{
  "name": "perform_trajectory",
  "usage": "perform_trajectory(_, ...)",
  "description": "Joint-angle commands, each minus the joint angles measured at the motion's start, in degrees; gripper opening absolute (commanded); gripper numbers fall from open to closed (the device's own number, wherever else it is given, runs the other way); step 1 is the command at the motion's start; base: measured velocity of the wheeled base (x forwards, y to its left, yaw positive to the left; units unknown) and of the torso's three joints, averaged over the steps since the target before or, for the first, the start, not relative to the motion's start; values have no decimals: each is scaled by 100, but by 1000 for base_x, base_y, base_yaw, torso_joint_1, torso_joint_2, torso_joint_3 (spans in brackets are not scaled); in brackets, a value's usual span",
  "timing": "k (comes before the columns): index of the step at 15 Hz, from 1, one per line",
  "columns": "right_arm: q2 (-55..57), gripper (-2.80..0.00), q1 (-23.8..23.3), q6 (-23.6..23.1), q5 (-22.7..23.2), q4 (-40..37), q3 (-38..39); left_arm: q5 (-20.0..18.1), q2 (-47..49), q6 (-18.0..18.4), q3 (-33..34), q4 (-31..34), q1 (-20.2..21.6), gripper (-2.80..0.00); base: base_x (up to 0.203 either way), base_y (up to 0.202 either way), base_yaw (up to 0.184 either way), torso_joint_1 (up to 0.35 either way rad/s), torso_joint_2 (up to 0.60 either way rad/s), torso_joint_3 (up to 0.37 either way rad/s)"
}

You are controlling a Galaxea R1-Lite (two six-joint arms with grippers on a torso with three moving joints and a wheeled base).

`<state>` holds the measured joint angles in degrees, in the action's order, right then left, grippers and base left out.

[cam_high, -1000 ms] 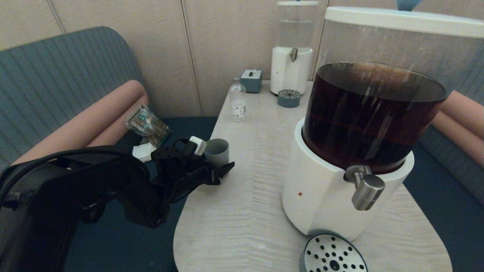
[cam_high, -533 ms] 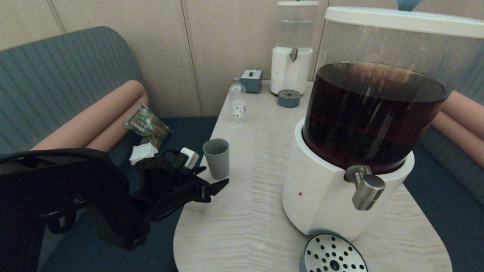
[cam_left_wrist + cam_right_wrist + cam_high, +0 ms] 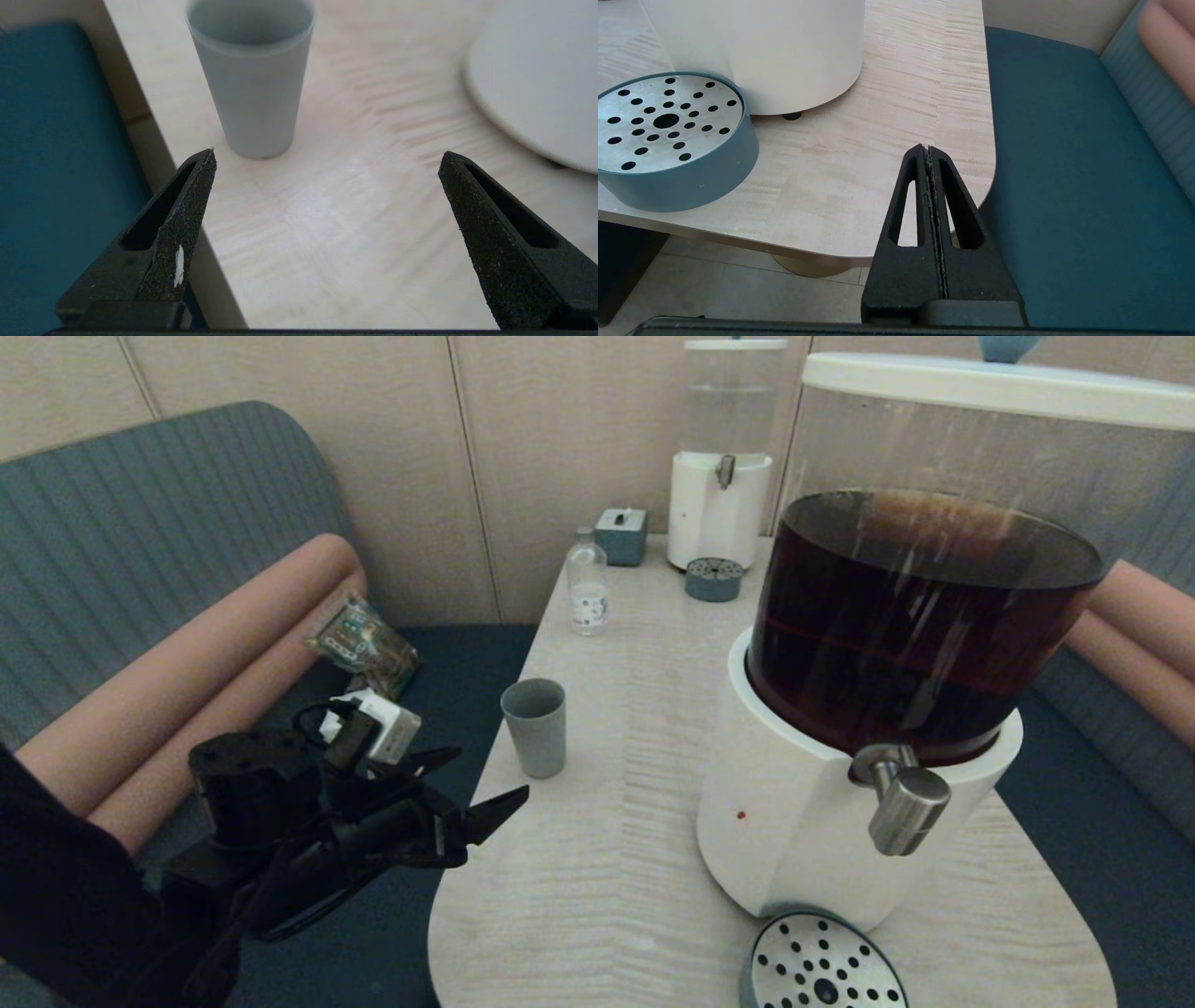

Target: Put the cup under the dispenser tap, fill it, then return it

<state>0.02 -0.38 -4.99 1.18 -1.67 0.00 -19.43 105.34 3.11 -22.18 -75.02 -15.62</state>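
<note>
The grey-green cup point(image 3: 535, 726) stands upright near the left edge of the table point(image 3: 616, 859), nothing touching it; the left wrist view has the cup point(image 3: 252, 79) ahead of the fingers. My left gripper point(image 3: 471, 784) is open and empty, at the table's left edge, nearer me than the cup. In the left wrist view the left gripper point(image 3: 327, 158) holds only bare table between its fingers. The steel dispenser tap point(image 3: 904, 800) juts from the big white-based dispenser point(image 3: 822, 821) of dark liquid on the right. My right gripper point(image 3: 928, 149) is shut and parked off the table's near right corner.
A perforated drip tray point(image 3: 822, 971) lies below the tap. At the table's far end stand a small clear-liquid dispenser point(image 3: 721, 504), its small tray point(image 3: 714, 579), a clear bottle point(image 3: 587, 583) and a grey box point(image 3: 621, 534). Teal seats flank the table; a packet point(image 3: 359, 644) lies on the left one.
My left gripper has let go of the cup and drawn back toward me and to the left. The cup stays standing where it was set.
</note>
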Motion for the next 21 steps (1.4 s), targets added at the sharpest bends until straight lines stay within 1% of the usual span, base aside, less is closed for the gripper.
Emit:
perform_trajectory(1, -11, -280, 3, -2, 5, 0, 9, 12, -855, -17, 281, -29, 3, 0, 0, 0, 0, 0, 0, 0)
perform_trajectory(3, -11, -280, 3, -2, 5, 0, 9, 60, -1428, -43, 487, -5, 21, 0, 0, 0, 0, 0, 0, 0)
perform_trajectory(4, -11, -280, 3, -2, 5, 0, 9, 73, -1741, -52, 586, 4, 60, -280, 0, 0, 0, 0, 0, 0)
perform_trajectory(8, -11, -280, -6, -2, 5, 0, 9, 133, -2970, -133, 904, 13, 232, -280, 0, 0, 0, 0, 0, 0)
perform_trajectory(11, -11, -280, 3, -2, 5, 0, 9, 248, -3957, -177, 1019, 139, 585, -280, 0, 0, 0, 0, 0, 0)
perform_trajectory(13, -11, -280, 1, -2, 5, 0, 9, 252, -4839, -186, 987, 605, 904, -280, 0, 0, 0, 0, 0, 0)
perform_trajectory(15, -11, -280, 3, -2, 5, 0, 9, 202, -5952, -239, 924, 1270, 1311, -280, 0, 0, 0, 0, 0, 0)
perform_trajectory(17, -11, -280, 3, -2, 5, 0, 9, 109, -7134, -443, 864, 1973, 1680, -280, 0, 0, 0, 0, 0, 0)
perform_trajectory(19, -20, -280, 3, -2, 5, 0, 9, 53, -8095, -595, 866, 2610, 1892, -280, 0, 0, 0, 0, 0, 0)
perform_trajectory(21, -18, -280, 3, -2, 5, 0, 9, 24, -8788, -668, 867, 3284, 2003, -280, 0, 0, 0, 0, 0, 0)
